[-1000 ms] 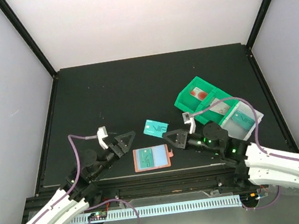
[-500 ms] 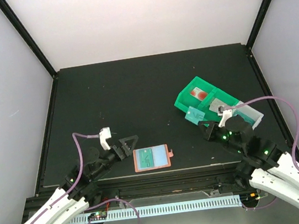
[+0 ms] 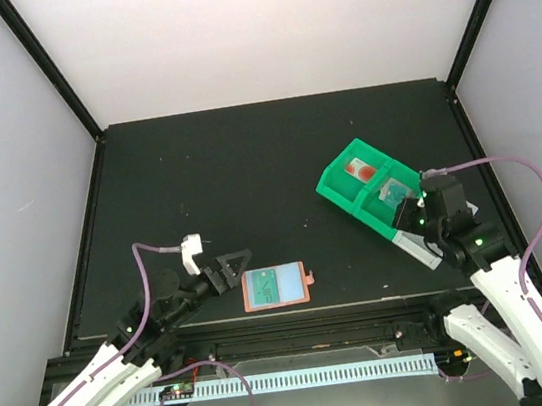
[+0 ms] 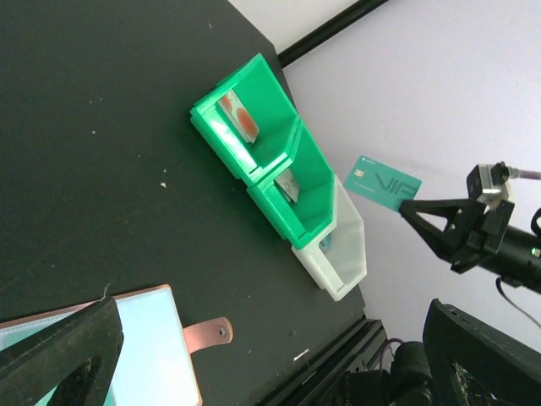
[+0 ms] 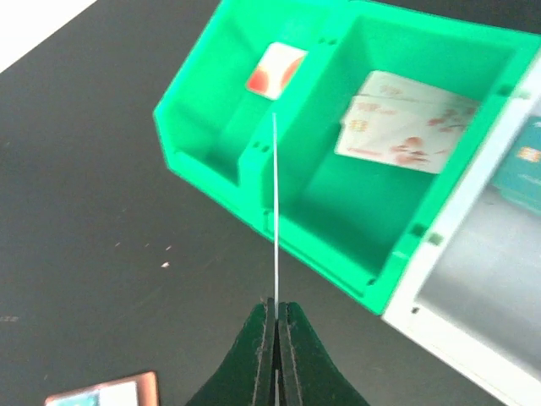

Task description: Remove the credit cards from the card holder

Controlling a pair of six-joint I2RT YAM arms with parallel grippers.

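Observation:
The salmon card holder (image 3: 275, 286) lies open on the table near the front edge, its pale blue inside up with a greenish card face showing in it. It also shows in the left wrist view (image 4: 127, 347) with its snap tab (image 4: 207, 331). My left gripper (image 3: 231, 266) is open and empty just left of the holder. My right gripper (image 3: 412, 211) is shut on the teal credit card (image 4: 382, 183) and holds it in the air over the bins. In the right wrist view the card (image 5: 275, 211) stands edge-on from the closed jaws (image 5: 275, 309).
A green two-compartment bin (image 3: 341, 185) stands at the right with a red-and-white card (image 5: 275, 69) and a pale patterned card (image 5: 406, 123) inside. A white bin (image 4: 342, 254) adjoins it and holds another teal card (image 5: 524, 169). Black frame rails border the table.
My right gripper has swung the teal card from the air behind the holder to the right, over the bins. My left gripper has edged slightly toward the holder.

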